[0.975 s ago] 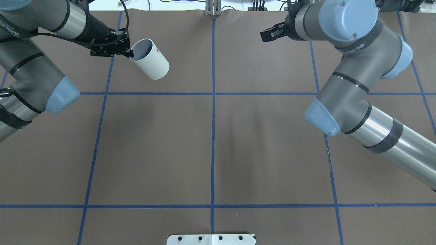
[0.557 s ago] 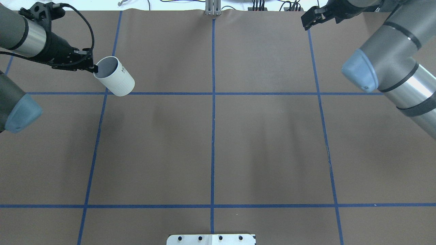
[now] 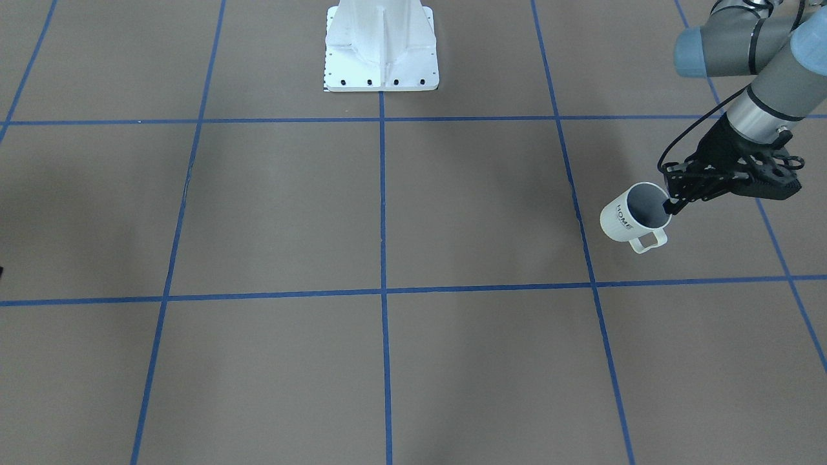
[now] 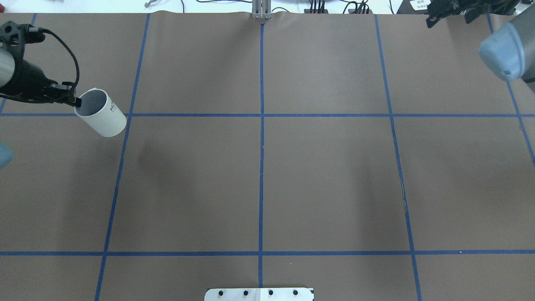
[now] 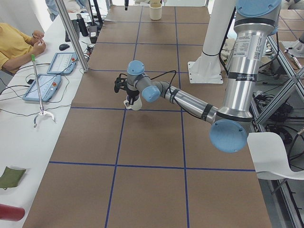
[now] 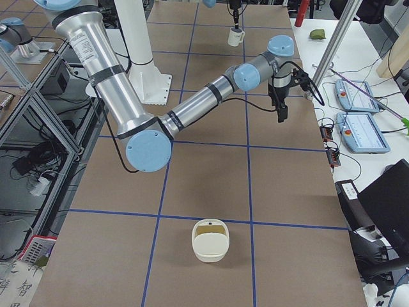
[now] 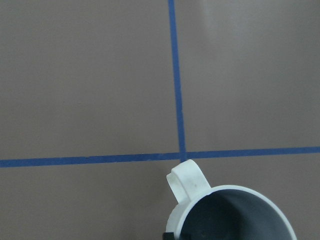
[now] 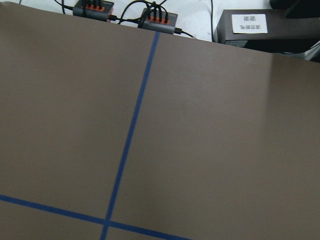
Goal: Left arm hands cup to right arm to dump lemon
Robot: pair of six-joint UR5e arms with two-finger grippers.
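Observation:
The cup (image 4: 102,113), a white mug with black "HOME" lettering and a grey inside, hangs tilted above the table at the far left. My left gripper (image 4: 77,101) is shut on its rim, one finger inside. The front view shows the cup (image 3: 630,216) with its squared handle pointing down and the left gripper (image 3: 672,205) on its rim. The left wrist view shows the rim and handle (image 7: 187,182); the part of the inside that shows is empty. No lemon is in view. My right gripper (image 4: 431,19) is at the far right back edge, apart from the cup; it is open.
The brown table (image 4: 259,175) carries a blue tape grid. A white bowl-like container (image 6: 209,240) sits at the table's end on the robot's right. Power strips and cables (image 8: 155,15) lie behind the back edge. The robot's base plate (image 3: 381,45) is at the middle of the table's near edge.
My left arm has carried the cup leftward and toward the robot. My right arm has swung away to the right and back, toward the table's far corner.

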